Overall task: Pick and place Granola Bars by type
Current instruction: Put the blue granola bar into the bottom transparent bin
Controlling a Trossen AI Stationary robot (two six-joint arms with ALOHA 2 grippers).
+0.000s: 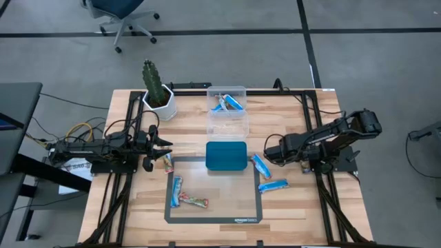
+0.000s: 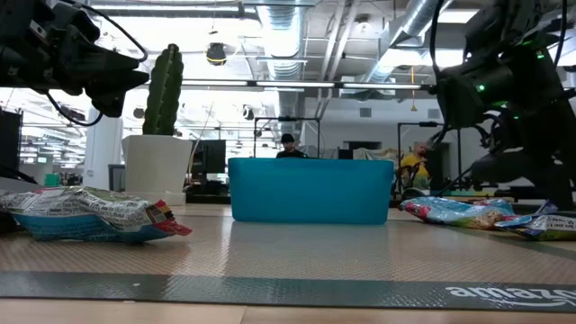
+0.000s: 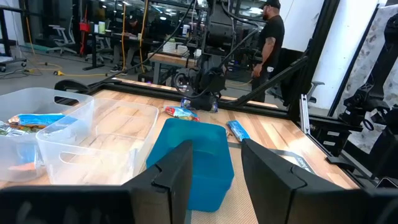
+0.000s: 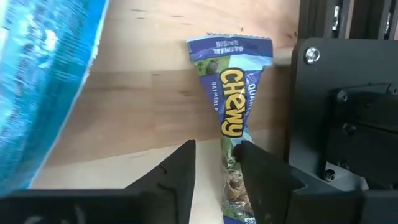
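The right gripper (image 1: 267, 151) is held low over the table at the right, just right of the teal tray (image 1: 227, 156). In the right wrist view its two fingers (image 4: 177, 180) are seen a narrow gap apart, with a blue granola bar (image 4: 231, 112) lying on the wood between and beyond them; whether the bar is actually pinched cannot be told. From above, another blue bar (image 1: 261, 166) is seen lying aslant just beside the gripper, and a third blue bar (image 1: 273, 185) is found nearer, at the mat's right edge.

The left gripper (image 1: 160, 147) is held at the left side of the table, pointed toward the tray. Its fingers (image 3: 175, 174) are only partly open and nothing is held between them. A bar (image 1: 167, 162) lies just below this gripper at the mat's far left corner.

On the grey mat (image 1: 213, 219), a blue bar (image 1: 176, 191) and a multicoloured bar (image 1: 194, 201) are laid at the near left. More blue bars (image 1: 228, 103) are seen inside the clear plastic box (image 1: 227, 127), in its far compartment. A potted cactus (image 1: 157, 89) stands at the far left.
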